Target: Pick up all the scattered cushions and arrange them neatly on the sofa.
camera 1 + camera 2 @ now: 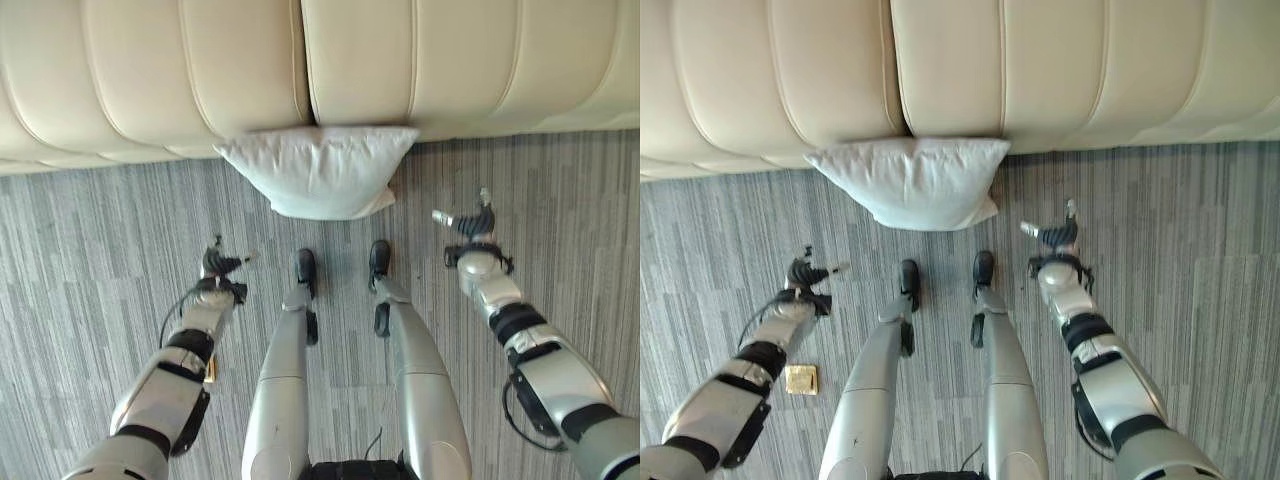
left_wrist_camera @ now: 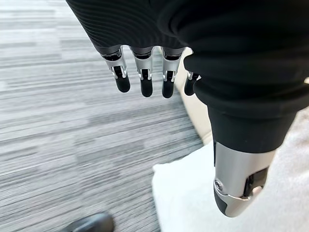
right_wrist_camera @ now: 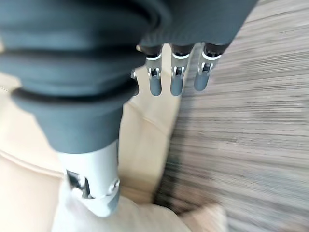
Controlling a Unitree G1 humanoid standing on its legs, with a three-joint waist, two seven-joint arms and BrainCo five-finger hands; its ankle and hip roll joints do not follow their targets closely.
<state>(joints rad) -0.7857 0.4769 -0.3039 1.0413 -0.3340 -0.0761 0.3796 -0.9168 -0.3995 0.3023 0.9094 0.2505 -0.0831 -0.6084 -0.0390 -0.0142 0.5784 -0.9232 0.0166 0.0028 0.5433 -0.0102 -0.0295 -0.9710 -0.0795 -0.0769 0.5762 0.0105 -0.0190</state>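
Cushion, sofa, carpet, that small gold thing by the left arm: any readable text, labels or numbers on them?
None legible.
White cushion: plain, no visible tag or print.
Cream sofa: no label visible.
Grey striped carpet: pattern only.
Small gold square object on the carpet: too small to tell whether it carries any marking.

Cushion [image 1: 322, 168] on floor [image 1: 90, 240], against sofa [image 1: 200, 70] front; left hand [image 1: 218, 268] and right hand [image 1: 472, 228] flanking.

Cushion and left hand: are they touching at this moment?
Apart. In the left eye view, bare carpet lies between the cushion and the left hand, whose fingers are open and empty.
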